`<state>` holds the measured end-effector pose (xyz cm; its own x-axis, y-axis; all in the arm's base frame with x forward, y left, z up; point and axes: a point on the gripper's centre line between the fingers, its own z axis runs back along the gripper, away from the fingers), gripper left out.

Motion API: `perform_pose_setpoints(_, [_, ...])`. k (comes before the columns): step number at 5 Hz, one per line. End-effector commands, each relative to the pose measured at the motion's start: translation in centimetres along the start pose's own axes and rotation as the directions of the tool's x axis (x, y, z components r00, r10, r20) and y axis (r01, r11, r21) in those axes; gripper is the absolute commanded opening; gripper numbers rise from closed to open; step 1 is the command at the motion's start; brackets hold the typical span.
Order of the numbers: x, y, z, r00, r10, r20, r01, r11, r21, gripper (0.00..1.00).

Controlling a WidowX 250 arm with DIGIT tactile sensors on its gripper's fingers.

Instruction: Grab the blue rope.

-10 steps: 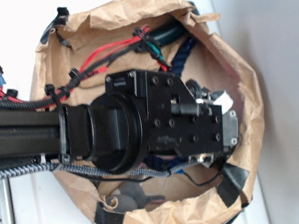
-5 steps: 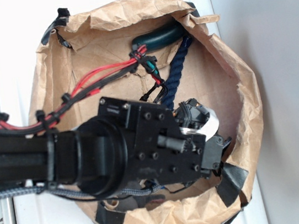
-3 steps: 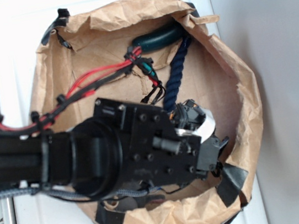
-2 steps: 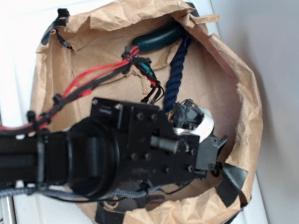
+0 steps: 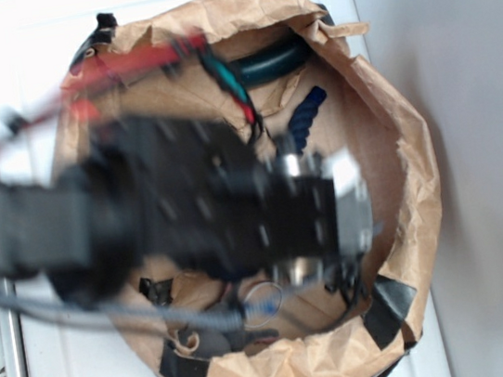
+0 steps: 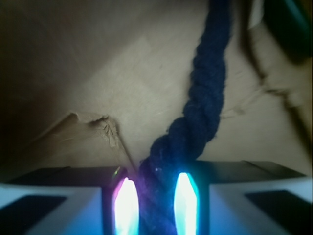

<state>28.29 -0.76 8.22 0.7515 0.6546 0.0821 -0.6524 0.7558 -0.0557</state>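
The blue rope (image 6: 208, 93), dark navy and twisted, runs from the top of the wrist view down between my two glowing pads. My gripper (image 6: 155, 205) is shut on the rope, with both pads pressed against its strands. From outside, the arm is a motion-blurred dark mass over the brown paper bag (image 5: 418, 174). Only a short curl of the rope (image 5: 307, 115) shows above the gripper (image 5: 349, 212), whose fingertips are hidden below its body.
A smooth dark green cucumber-shaped object (image 5: 267, 62) lies at the bag's far rim, close to the rope's upper end. Red and black cables (image 5: 130, 60) trail from the arm. Black tape patches (image 5: 394, 304) sit on the bag's rim. A grey item (image 5: 211, 335) lies near the bottom.
The arm has swung quickly up the image and is now blurred, its cables thrown toward the bag's top rim. Less of the rope shows outside the gripper than before.
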Motion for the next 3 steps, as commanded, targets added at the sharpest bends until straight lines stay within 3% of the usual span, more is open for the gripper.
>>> perform_pose_setpoints(1, [2.7, 1.6, 7.2, 0.998, -0.060, -0.026, 0.058, 0.995, -0.082, 0.00])
perform_pose_setpoints(3, [2.7, 2.4, 8.6, 0.991, -0.130, 0.027, 0.132, 0.986, -0.100, 0.00])
